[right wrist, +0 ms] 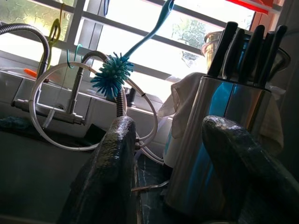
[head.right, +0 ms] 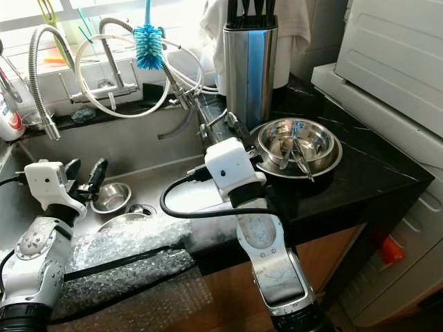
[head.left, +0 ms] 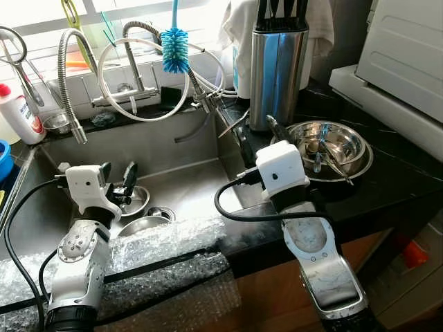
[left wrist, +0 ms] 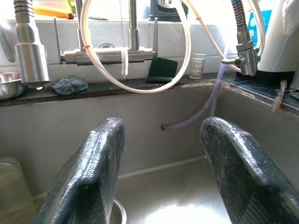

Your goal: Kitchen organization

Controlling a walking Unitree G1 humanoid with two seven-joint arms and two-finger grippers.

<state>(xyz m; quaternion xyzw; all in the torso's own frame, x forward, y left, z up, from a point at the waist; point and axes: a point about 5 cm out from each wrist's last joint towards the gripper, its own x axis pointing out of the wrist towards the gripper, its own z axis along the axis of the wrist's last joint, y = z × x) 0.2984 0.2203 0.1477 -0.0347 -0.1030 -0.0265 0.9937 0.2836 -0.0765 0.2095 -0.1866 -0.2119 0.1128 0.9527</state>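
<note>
My left gripper [head.left: 118,173] hangs open over the steel sink [head.left: 187,169], with nothing between its fingers [left wrist: 96,172]. Just below and beyond it a small steel bowl [head.left: 133,200] sits on the sink floor, and a second bowl [head.left: 142,225] lies nearer the front. My right gripper [head.left: 259,137] is open and empty over the black counter's left end. It points at the steel knife block [right wrist: 219,140]. To its right stand stacked steel bowls [head.left: 332,149] holding a few utensils.
Faucets with hoses [head.left: 131,83] and a hanging blue brush [head.left: 174,50] line the back of the sink. Bubble wrap [head.left: 159,266] covers the sink's front edge. A red-capped bottle [head.left: 19,114] stands far left. A white appliance [head.left: 408,62] bounds the counter [head.left: 401,173] at right.
</note>
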